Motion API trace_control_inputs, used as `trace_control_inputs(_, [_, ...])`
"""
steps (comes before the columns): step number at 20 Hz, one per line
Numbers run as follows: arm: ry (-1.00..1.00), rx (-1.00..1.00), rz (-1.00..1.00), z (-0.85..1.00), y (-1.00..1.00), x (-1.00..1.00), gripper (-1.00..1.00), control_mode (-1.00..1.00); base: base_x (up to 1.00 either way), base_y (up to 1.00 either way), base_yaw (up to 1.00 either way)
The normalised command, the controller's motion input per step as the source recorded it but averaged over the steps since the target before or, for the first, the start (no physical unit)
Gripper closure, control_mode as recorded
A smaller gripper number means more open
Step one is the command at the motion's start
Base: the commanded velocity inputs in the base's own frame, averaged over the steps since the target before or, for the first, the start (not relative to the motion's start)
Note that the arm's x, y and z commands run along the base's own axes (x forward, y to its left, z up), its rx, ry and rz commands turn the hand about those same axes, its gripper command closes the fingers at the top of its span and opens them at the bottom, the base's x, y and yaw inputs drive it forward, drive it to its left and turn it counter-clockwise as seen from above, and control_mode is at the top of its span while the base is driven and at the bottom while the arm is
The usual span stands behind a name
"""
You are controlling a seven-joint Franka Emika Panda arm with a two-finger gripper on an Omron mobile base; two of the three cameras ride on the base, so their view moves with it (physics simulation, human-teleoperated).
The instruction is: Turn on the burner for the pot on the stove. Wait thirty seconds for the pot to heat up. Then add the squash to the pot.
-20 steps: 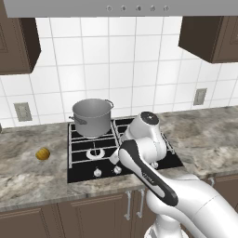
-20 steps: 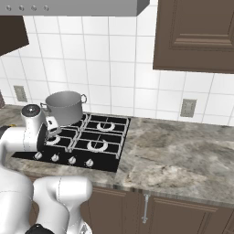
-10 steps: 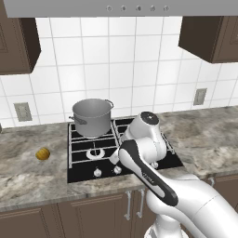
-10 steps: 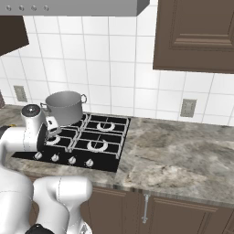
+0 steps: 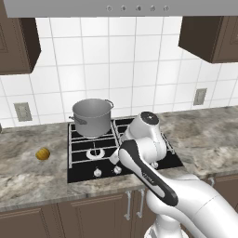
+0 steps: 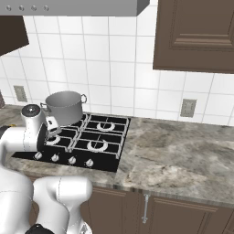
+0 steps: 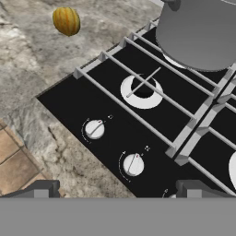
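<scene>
end effector point(image 7: 113, 189) hovering over stove knobs, nothing changed from a second ago

arm and scene look the same as the earlier frames, so no progress yet; fingers spread wide, holding nothing, aimed down at the front-left knobs point(image 7: 94, 129) of the stove point(image 5: 79, 171). pot point(image 5: 92, 116) sits on the back-left burner point(image 7: 203, 60); front-left burner in front of it is bare. squash point(image 5: 42, 154) lies on the tabletop point(image 5: 28, 172) left of the stove, well apart from the pot. no flame seen, so burner step likely not done; picking the right knob for the back-left burner is the next call.
</scene>
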Motion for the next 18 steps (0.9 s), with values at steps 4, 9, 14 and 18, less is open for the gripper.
trace_control_inputs(4, [0.00,0.00,0.00,0.00,0.00,0.00,-1.00,-1.00,0.00,0.00,0.00])
trace_control_inputs(9, [0.00,0.00,0.00,0.00,0.00,0.00,-1.00,-1.00,0.00,0.00,0.00])
trace_control_inputs(14, [0.00,0.00,0.00,0.00,0.00,0.00,-1.00,-1.00,0.00,0.00,0.00])
trace_control_inputs(18, [0.00,0.00,0.00,0.00,0.00,0.00,-1.00,-1.00,0.00,0.00,0.00])
